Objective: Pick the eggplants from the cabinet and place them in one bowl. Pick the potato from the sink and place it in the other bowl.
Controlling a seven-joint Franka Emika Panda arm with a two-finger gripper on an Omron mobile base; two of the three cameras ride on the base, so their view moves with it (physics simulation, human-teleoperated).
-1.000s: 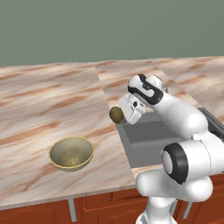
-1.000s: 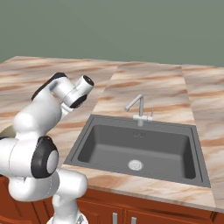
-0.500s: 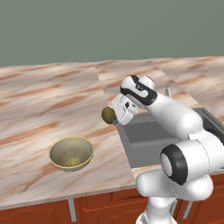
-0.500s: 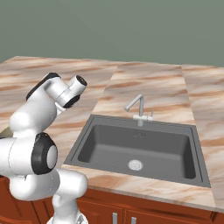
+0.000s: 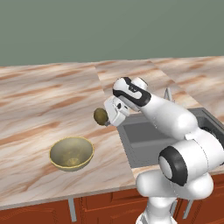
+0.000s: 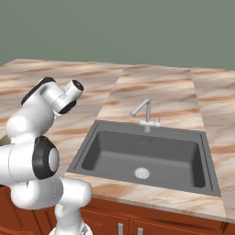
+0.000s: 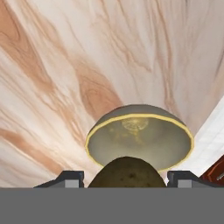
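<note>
My gripper [image 5: 104, 117] is shut on the potato [image 5: 100, 116], an olive-brown lump held above the marble counter, left of the sink [image 5: 144, 138]. In the hand view the potato [image 7: 127, 172] sits between the two dark fingertips [image 7: 65, 179], with the olive-tan bowl [image 7: 139, 134] just beyond it. That deep bowl [image 5: 71, 153] with its pale rim stands on the counter, below and to the left of the held potato. The dark grey sink [image 6: 147, 156] with its silver faucet [image 6: 146, 114] lies to the right of the arm. The eggplants, the cabinet and the wooden bowl are out of view.
The marble counter [image 5: 43, 100] stretches left and back to a plain green wall. Its front edge [image 5: 65, 199] runs above reddish-brown cabinet fronts. The arm's white body [image 6: 32, 151] stands at the counter's front.
The gripper has carried the potato leftward, from the sink's left edge out over the counter toward the olive-tan bowl. The bowl has stayed where it was.
</note>
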